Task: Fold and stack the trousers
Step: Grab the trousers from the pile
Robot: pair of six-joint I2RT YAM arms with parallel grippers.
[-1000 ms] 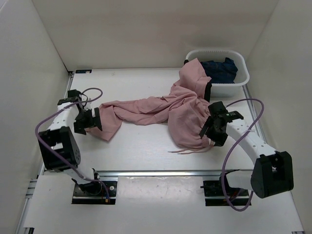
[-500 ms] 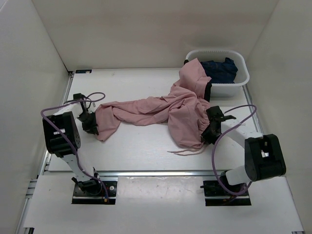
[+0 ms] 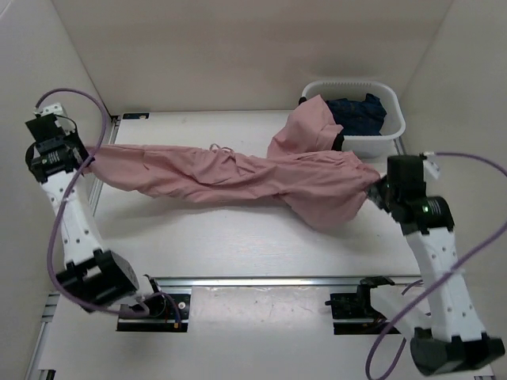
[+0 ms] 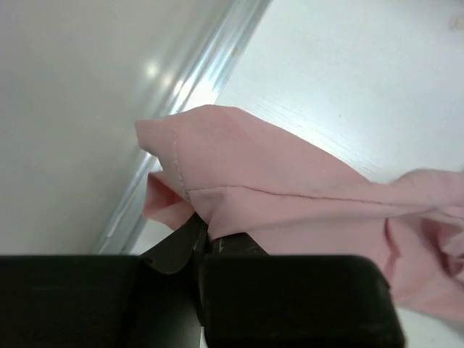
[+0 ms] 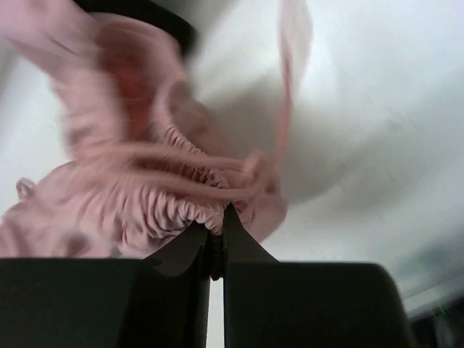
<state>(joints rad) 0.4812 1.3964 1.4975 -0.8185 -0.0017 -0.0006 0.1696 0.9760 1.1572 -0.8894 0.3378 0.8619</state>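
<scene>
Black two-finger left gripper (image 3: pixel 81 162) is clamped on a stitched hem of the large dusty-pink soft fabric trousers (image 3: pixel 238 176). The right gripper (image 3: pixel 379 188) is clamped on the gathered waistband. The trousers are stretched between the two, and another part beyond the right gripper lies over the rim of the white plastic basket (image 3: pixel 394 131).

top view high at near edge, looking down; wrist views close-up, low; all three share trousers (image 3: pixel 238 176).
</scene>
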